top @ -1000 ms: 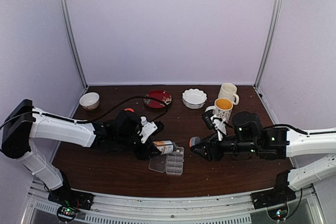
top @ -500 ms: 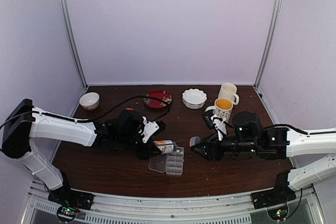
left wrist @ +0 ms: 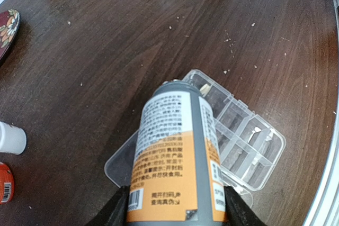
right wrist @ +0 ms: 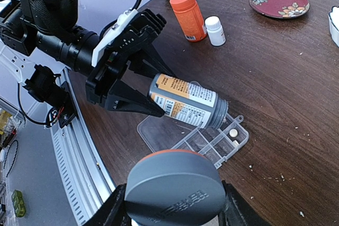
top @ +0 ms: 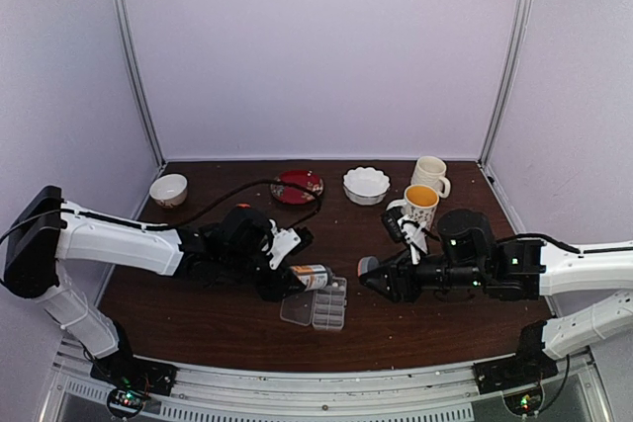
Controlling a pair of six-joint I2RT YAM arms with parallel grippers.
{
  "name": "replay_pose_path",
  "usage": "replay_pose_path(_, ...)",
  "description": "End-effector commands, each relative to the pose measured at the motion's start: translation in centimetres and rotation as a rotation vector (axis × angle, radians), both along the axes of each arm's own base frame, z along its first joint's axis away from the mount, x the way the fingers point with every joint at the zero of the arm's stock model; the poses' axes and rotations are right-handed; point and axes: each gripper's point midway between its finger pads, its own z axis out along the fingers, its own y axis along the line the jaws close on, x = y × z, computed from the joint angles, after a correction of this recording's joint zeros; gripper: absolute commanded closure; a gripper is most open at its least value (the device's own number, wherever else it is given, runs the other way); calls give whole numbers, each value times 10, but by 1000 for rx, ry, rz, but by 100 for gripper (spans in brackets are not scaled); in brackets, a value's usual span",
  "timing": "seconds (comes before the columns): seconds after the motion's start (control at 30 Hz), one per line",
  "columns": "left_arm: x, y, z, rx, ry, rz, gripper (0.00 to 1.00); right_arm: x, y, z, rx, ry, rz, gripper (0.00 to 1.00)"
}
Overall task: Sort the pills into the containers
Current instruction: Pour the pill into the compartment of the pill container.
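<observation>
The clear pill box (top: 321, 308) lies open on the brown table, its lid flat to the left. My left gripper (top: 282, 284) is shut on a grey bottle (top: 310, 276) with an orange and white label, tipped with its open mouth over the far cells (left wrist: 177, 152). The box shows in the left wrist view (left wrist: 249, 141) and the right wrist view (right wrist: 212, 138). Two small whitish pills (right wrist: 233, 132) lie in an end cell. My right gripper (top: 374, 279) is shut on the bottle's grey cap (right wrist: 175, 194), held right of the box.
An orange bottle (right wrist: 188, 16) and a small white bottle (right wrist: 214, 30) stand behind the left arm. A red plate (top: 297, 186), a white scalloped bowl (top: 366, 185), two mugs (top: 420, 205) and a small bowl (top: 168, 189) stand along the back. Crumbs dot the table.
My left arm has stayed still with the tipped bottle. The right arm has not moved.
</observation>
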Motion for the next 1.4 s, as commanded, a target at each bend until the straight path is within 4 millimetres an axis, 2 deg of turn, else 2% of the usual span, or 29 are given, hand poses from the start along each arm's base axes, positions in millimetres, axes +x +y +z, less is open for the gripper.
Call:
replay_pose_path(0.0, 7, -13, 34, -87, -52, 4, 100, 3, -1, 6, 15, -14, -9, 100)
replay_pose_path(0.1, 8, -3, 19, -30, -57, 24, 100, 3, 0, 6, 11, -10, -9, 100)
replay_pose_path(0.2, 9, -7, 32, -40, -62, 14, 100, 3, 0, 8, 20, -14, -8, 100)
replay_pose_path(0.33, 3, -10, 17, -64, -27, 3, 100, 4, 1, 8, 15, -13, -8, 100)
replay_pose_path(0.5, 2, -12, 26, -109, -45, -4, 100, 3, 1, 7, 14, -8, -5, 100)
replay_pose_path(0.73, -5, -13, 20, -159, -28, -17, 100, 4, 0, 8, 12, -15, -10, 100)
replay_pose_path(1.0, -10, -8, 28, -241, -76, -25, 100, 4, 1, 7, 14, -10, -12, 100)
replay_pose_path(1.37, -17, -2, 56, -365, -163, -49, 100, 6, 6, 17, 47, -20, -7, 100)
